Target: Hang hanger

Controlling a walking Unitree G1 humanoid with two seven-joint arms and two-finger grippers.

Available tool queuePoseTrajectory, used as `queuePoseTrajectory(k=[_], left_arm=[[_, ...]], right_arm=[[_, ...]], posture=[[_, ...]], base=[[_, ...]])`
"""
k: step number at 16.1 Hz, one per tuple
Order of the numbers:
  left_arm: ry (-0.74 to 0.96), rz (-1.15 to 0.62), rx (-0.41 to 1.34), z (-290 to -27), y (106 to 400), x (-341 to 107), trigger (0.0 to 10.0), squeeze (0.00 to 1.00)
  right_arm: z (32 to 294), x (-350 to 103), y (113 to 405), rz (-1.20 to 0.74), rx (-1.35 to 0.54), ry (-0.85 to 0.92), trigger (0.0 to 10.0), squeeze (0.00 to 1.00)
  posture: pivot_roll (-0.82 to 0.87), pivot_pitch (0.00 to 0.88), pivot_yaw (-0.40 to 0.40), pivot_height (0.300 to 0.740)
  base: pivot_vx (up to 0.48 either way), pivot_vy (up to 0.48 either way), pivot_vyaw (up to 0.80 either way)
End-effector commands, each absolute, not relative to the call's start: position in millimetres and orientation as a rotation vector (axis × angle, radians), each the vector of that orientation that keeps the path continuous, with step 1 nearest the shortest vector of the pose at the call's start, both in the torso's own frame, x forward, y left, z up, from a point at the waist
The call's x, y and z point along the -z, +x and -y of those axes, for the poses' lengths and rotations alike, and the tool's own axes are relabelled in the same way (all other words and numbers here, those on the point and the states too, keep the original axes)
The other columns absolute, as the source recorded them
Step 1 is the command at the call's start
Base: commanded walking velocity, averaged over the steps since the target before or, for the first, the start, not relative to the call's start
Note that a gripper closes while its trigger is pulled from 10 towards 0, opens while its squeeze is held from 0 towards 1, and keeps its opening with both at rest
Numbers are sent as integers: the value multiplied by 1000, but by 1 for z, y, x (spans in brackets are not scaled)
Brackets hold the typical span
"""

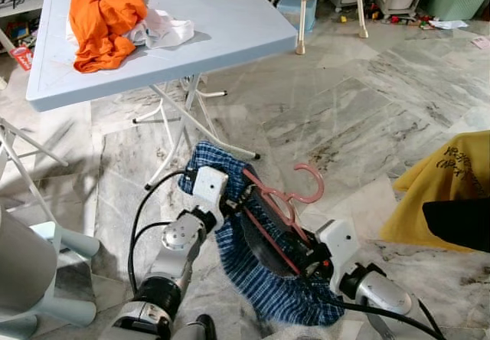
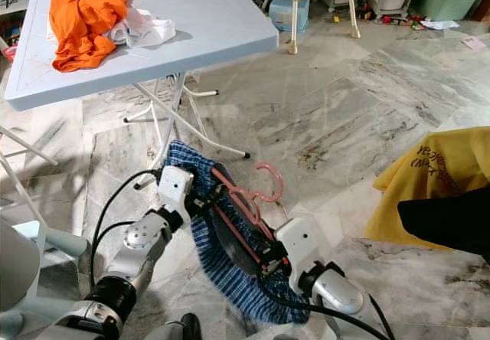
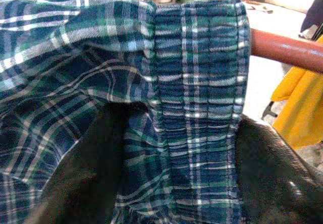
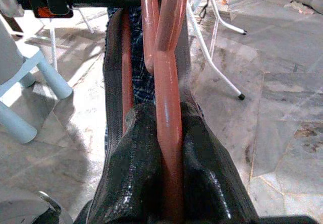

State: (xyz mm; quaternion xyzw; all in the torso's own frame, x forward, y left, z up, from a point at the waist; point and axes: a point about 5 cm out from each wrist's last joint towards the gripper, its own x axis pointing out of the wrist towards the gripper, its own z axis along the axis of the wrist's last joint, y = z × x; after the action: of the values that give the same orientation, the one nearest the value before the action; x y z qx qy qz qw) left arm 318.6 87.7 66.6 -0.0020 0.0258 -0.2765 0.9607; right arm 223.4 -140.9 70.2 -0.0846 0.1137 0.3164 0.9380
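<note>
The right gripper's (image 4: 169, 148) black fingers (image 4: 136, 163) pinch the pink plastic hanger (image 1: 279, 198), its hook at two o'clock. The left gripper (image 3: 166, 148) is open around the blue-green plaid fabric garment (image 1: 295, 290) over the hanger, above marble floor (image 1: 344, 102). Dark print on yellow cloth (image 1: 452, 175) at three o'clock is illegible.

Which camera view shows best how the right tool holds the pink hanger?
The right wrist view: the right tool is shut on the pink hanger. Both eye views show its hook; the left wrist view, one bar.
</note>
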Motion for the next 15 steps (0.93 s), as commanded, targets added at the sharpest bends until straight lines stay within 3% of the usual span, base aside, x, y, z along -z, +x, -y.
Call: queuePoseTrajectory(k=[1, 15], left_arm=[[23, -59, 565, -89, 318, -65, 0, 0], [43, -49, 527, -95, 320, -65, 0, 0]], right_arm=[[142, -81, 226, -180, -621, -187, 10000, 0], [145, -76, 233, -198, -549, -259, 10000, 0]], posture=[[-229, 173, 62, 740], [-221, 174, 63, 740]], base=[[0, 0, 0], [0, 0, 0]])
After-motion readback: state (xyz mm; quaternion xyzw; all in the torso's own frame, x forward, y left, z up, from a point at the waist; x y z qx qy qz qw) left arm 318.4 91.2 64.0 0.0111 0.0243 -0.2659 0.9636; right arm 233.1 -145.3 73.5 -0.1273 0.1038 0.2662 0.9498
